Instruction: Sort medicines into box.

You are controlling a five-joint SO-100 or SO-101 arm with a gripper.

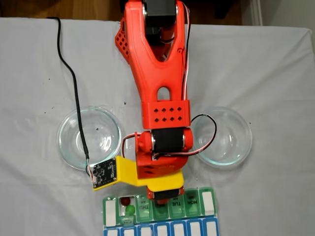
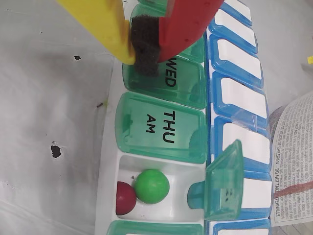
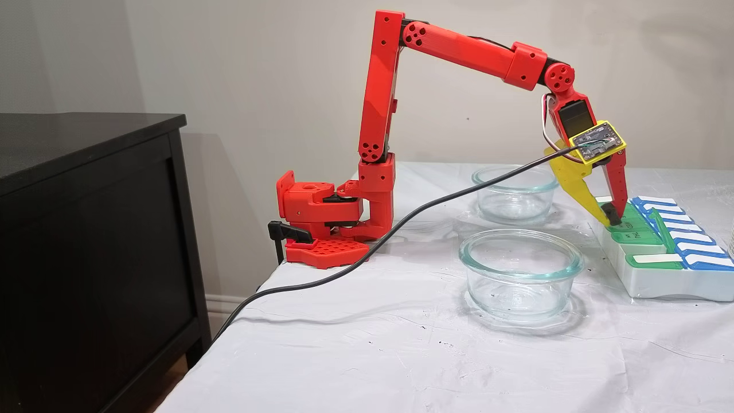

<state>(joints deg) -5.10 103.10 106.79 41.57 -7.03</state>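
We see the gripper (image 2: 145, 54) pinched shut, empty, over the box's (image 2: 161, 128) WED lid — a green ball (image 2: 151, 186) touches a red ball (image 2: 125, 198) in the open cell beside THU.

Arm (image 1: 165, 147) hides only the edge of the box's (image 1: 209, 202) middle lids; bottom edge crops its blue row.

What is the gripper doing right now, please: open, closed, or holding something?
Gripper: closed, its pads pressed together, holding nothing visible, tip at the WED lid.
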